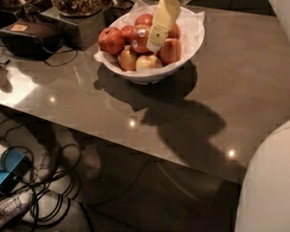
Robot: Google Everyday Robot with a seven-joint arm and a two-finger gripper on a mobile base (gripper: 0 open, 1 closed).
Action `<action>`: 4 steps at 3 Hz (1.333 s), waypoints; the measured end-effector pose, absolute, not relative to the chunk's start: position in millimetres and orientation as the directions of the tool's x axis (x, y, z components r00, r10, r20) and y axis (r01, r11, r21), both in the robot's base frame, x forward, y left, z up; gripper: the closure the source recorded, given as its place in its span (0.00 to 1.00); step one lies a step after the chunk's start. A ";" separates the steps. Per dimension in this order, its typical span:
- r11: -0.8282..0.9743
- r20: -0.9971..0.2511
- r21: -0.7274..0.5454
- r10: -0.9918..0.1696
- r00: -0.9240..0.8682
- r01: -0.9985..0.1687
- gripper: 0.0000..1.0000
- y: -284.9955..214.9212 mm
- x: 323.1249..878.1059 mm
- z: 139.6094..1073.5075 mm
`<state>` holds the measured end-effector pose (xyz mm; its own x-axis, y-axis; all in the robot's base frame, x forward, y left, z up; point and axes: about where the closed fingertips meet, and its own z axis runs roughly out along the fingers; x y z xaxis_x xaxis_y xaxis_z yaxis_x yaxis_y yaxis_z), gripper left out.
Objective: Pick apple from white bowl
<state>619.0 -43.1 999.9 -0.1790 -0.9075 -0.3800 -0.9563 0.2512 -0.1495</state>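
Observation:
The white bowl [191,37] stands at the back of the grey table, lined with crumpled white paper and holding several red and yellowish apples. The deep-red apple [139,38] with a pale oval sticker lies near the bowl's middle. My gripper [154,40] hangs from its white head at the top edge. Its pale yellow end reaches down into the bowl, right beside this apple's right side and over the apples. I cannot tell whether it touches the apple.
Dark containers of dried goods [78,1] stand behind and left of the bowl. A black device [29,37] with a cable lies at the left. The table's front edge [135,146] runs diagonally. Cables and a blue box [5,175] lie on the floor. My white body [275,182] fills the lower right.

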 end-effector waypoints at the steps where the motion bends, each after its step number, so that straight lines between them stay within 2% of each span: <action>1: 0.283 -0.415 -0.096 -0.883 -0.220 -0.954 0.00 -34.6 630.8 990.2; 2: 0.317 -0.433 -0.055 -0.862 -0.263 -0.947 0.00 -27.6 646.7 980.8; 4: 0.363 -0.439 -0.008 -0.838 -0.323 -0.932 0.12 -20.0 667.9 965.8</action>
